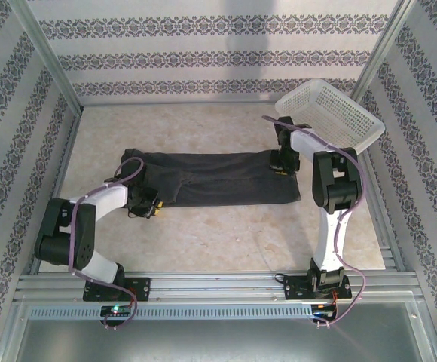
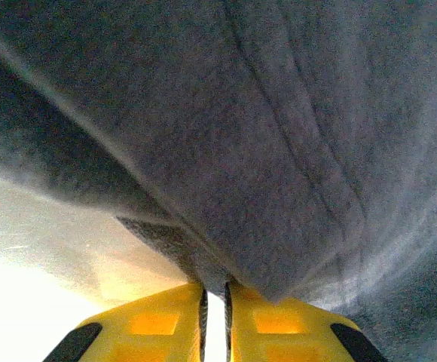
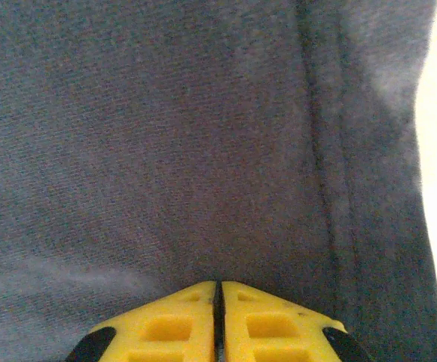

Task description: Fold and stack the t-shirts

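I am counting one dark grey t-shirt (image 1: pixel 218 179), lying as a long band across the middle of the pale, marble-looking table (image 1: pixel 203 241). The left gripper (image 2: pixel 215 286) is at its left end with narrow jaws, and the right gripper (image 3: pixel 218 283) is over its right end. One white mesh basket (image 1: pixel 328 113) is sitting at the far right corner. Walls (image 1: pixel 203 60) with patterned stripes are surrounding the table.

pale marbled tabletop (image 1: pixel 203 234), boxed in left, right and far by white walls (image 1: pixel 203 45) banded with grey floral stripes; aluminium rails (image 1: pixel 218 283) run along the near edge.
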